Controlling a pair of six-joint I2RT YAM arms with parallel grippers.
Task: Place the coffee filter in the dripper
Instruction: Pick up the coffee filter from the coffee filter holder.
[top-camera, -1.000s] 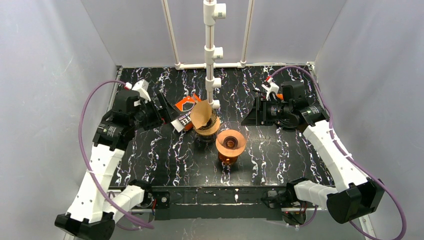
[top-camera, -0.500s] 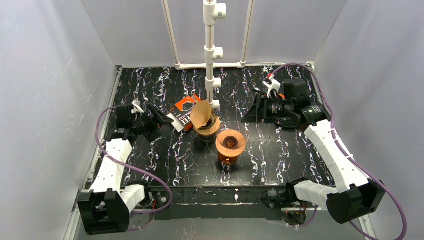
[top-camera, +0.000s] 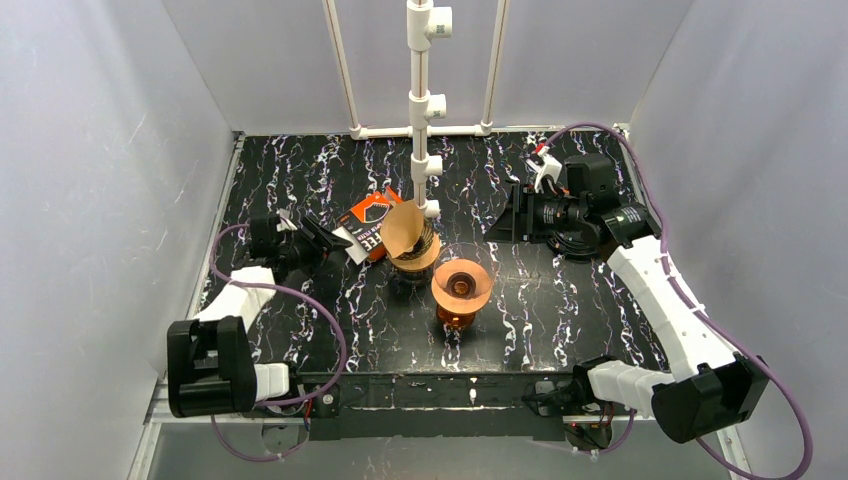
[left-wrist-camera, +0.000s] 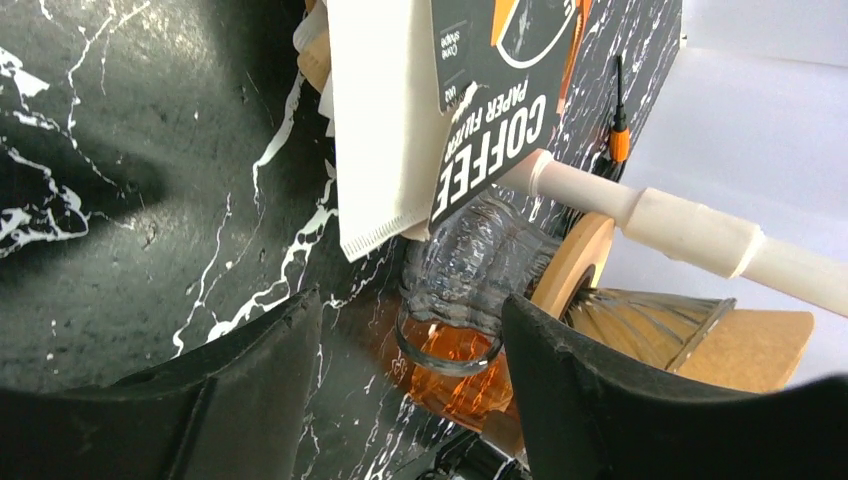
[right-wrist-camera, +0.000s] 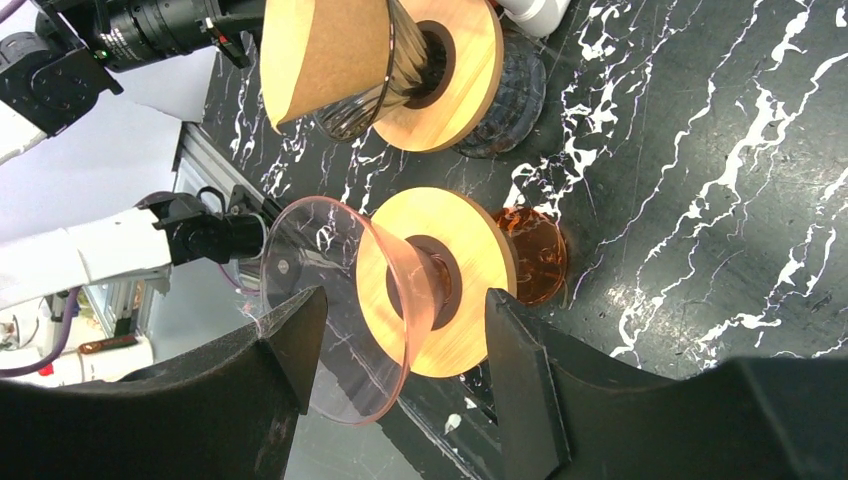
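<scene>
A brown paper coffee filter (top-camera: 402, 229) sits in the far clear dripper (top-camera: 416, 250) with a wooden collar, beside the white pipe. It shows in the right wrist view (right-wrist-camera: 325, 55) and the left wrist view (left-wrist-camera: 762, 346). A second, orange dripper (top-camera: 460, 286) stands nearer, with no filter in it; its cone (right-wrist-camera: 330, 300) and collar show in the right wrist view. My left gripper (top-camera: 316, 238) (left-wrist-camera: 410, 300) is open and empty, low, left of the filter pack (top-camera: 365, 222). My right gripper (top-camera: 503, 222) (right-wrist-camera: 405, 295) is open and empty, right of both drippers.
The orange and black filter pack (left-wrist-camera: 495, 95) lies with white filters (left-wrist-camera: 385, 130) sticking out of it. A white PVC post (top-camera: 421, 100) rises just behind the far dripper, with a frame along the back wall. White walls close in the black marbled table (top-camera: 560, 300).
My left arm has folded down and back toward its base, its gripper still pointing at the filter pack. My right gripper has barely moved. The drippers and filter have not moved.
</scene>
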